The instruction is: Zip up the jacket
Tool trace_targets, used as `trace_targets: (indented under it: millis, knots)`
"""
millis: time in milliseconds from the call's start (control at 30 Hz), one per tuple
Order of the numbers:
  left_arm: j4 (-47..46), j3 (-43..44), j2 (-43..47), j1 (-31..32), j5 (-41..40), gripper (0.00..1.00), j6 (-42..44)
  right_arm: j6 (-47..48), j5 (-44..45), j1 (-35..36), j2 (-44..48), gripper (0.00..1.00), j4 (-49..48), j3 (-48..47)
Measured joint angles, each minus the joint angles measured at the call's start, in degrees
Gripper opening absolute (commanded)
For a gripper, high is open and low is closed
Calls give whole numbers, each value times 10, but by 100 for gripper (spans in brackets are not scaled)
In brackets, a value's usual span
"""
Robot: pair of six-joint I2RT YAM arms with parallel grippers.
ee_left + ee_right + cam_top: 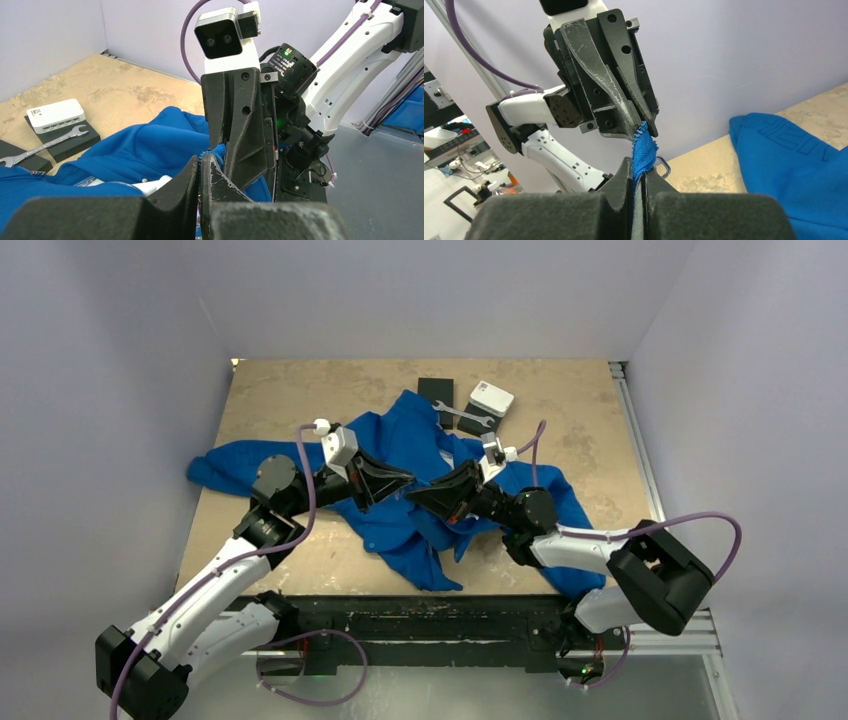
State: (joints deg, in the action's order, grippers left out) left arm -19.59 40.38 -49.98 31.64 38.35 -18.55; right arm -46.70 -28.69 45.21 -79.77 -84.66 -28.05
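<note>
The royal-blue jacket lies crumpled across the middle of the table. My left gripper and right gripper meet tip to tip above its middle. In the left wrist view my left gripper is shut on a blue toothed zipper edge of the jacket, with white lining showing below. In the right wrist view my right gripper is shut on a narrow blue zipper strip that runs up into the left gripper's fingers. A small metal pull ring sits beside my right fingertips.
A white box, a silver wrench and black pads lie at the back of the table, just behind the jacket. They also show at the left of the left wrist view: the box and wrench.
</note>
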Motion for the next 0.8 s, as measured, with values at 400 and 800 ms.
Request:
trace_targets:
  millis: [400,800]
  knots:
    - [23,7,6,-8,2,79,32,80,-72,-71,121,0,204,3]
    - [229,-12,-48,129,74,71,382,261,51,-120,160,0,489,-60]
